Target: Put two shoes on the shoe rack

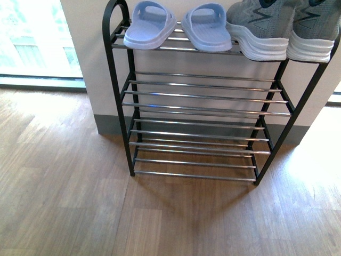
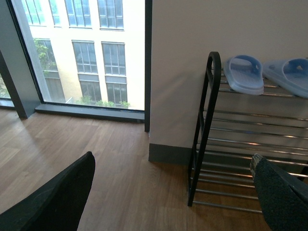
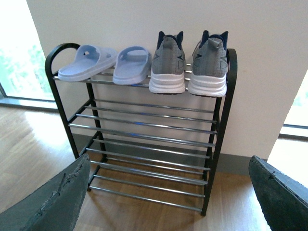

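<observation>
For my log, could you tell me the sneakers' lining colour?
Dark navy, on the grey sneakers; clearest in the right wrist view.

A lived-in indoor room, most likely a home entryway or a mock-up of one, is suggested. Warm brown wood-plank flooring (image 1: 64, 202) is laid below a plain off-white wall (image 2: 192, 48) with a grey skirting board (image 2: 168, 154). A black-framed, silver-rodded shoe rack (image 3: 144, 144) is stood against that wall. Through a dark-framed floor-level window (image 2: 86, 53), a pale multi-storey building (image 2: 96, 29) is seen.
</observation>
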You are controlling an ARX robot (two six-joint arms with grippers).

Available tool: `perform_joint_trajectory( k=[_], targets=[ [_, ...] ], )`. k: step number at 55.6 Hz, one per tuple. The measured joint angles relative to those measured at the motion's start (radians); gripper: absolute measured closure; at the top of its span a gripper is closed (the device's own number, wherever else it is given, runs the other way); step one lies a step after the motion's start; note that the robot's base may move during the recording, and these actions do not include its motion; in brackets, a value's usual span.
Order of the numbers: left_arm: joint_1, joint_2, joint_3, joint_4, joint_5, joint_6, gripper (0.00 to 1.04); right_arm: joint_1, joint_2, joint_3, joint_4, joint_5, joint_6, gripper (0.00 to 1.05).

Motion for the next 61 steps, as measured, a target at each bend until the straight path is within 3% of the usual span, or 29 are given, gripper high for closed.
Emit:
perform_joint_trajectory(
  k=[61],
  targets=[
    [0.0, 0.0, 0.0, 0.0, 0.0, 0.0, 0.09, 0.0, 0.0, 0.0, 0.0, 0.0, 0.0, 0.09]
  ],
)
